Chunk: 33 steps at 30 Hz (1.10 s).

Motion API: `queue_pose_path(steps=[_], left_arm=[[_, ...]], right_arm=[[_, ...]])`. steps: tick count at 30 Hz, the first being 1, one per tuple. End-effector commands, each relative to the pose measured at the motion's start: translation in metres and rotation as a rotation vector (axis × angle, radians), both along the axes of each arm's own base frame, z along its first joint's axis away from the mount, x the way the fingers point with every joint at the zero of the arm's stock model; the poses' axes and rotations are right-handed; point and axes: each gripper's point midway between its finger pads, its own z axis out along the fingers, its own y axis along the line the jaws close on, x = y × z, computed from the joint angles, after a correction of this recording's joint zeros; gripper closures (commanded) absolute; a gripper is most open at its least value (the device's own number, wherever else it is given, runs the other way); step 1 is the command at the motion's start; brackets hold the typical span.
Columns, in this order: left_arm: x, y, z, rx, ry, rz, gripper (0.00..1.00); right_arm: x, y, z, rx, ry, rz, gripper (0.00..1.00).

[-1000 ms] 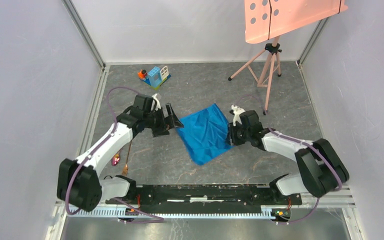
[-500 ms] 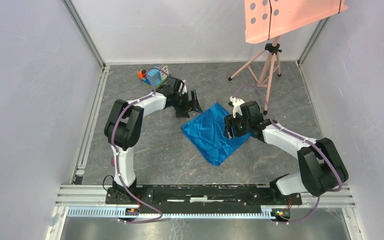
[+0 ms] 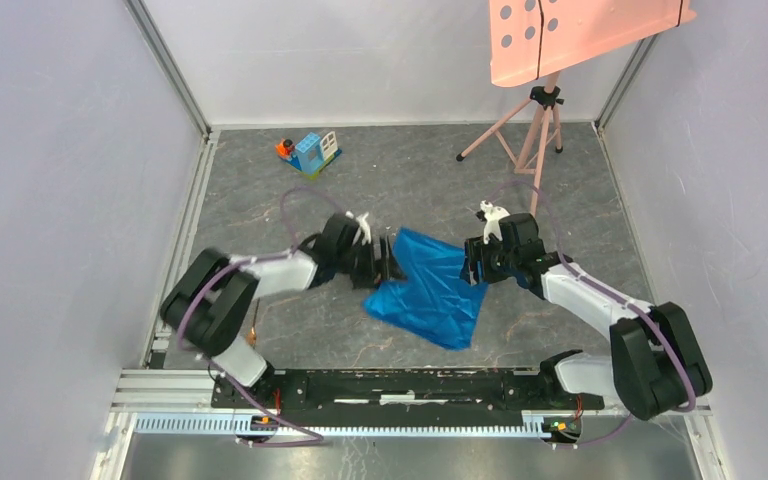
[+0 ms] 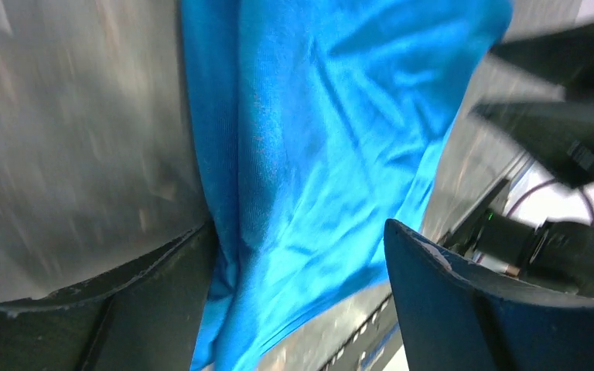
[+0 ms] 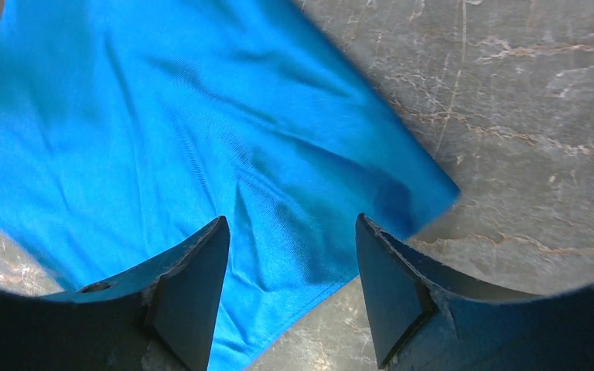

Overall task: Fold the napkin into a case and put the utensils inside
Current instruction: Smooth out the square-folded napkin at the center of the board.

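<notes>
The bright blue napkin (image 3: 425,288) lies wrinkled and flat on the grey floor mid-table, one corner pointing toward the arm bases. My left gripper (image 3: 387,258) is open at its left edge; in the left wrist view the cloth (image 4: 317,154) runs between the two fingers (image 4: 155,309). My right gripper (image 3: 473,262) is open just over the napkin's right corner, and the cloth (image 5: 201,139) shows between its jaws. A thin golden utensil handle (image 3: 253,328) peeks out beside the left arm's elbow; the rest of the utensils is hidden.
A small blue-and-white toy block house (image 3: 312,152) stands at the back left. A pink tripod (image 3: 535,150) with a pink board stands at the back right. White walls with metal rails enclose the floor on three sides.
My left arm moved a short way down to the napkin's left edge. The napkin shifted and turned toward the near side. My right gripper moved slightly right.
</notes>
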Motion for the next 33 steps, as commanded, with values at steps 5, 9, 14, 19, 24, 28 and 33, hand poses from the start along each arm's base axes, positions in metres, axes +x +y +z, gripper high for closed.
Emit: queue_pose_path(steps=[5, 9, 14, 19, 24, 28, 33], left_arm=[[-0.07, 0.061, 0.008, 0.071, 0.009, 0.303, 0.11], [-0.097, 0.057, 0.025, 0.002, 0.018, 0.271, 0.22], [-0.139, 0.032, 0.02, -0.017, 0.117, 0.19, 0.31], [-0.158, 0.025, 0.01, 0.004, 0.205, 0.279, 0.37], [-0.162, 0.018, 0.004, -0.016, 0.239, 0.337, 0.45], [-0.162, 0.022, -0.007, 0.03, 0.243, 0.376, 0.48], [-0.159, 0.018, -0.011, 0.024, 0.242, 0.384, 0.53]], right_arm=[[-0.015, -0.013, 0.001, -0.022, -0.001, 0.003, 0.32], [-0.033, -0.012, -0.013, -0.014, 0.065, 0.034, 0.31], [-0.049, -0.017, -0.014, -0.002, 0.117, 0.016, 0.33], [-0.055, -0.026, -0.004, -0.027, 0.133, -0.034, 0.33], [-0.057, -0.029, 0.005, -0.029, 0.1, -0.036, 0.32], [-0.06, -0.031, 0.005, -0.032, 0.092, -0.035, 0.32], [-0.06, -0.028, 0.006, -0.015, 0.078, -0.032, 0.32]])
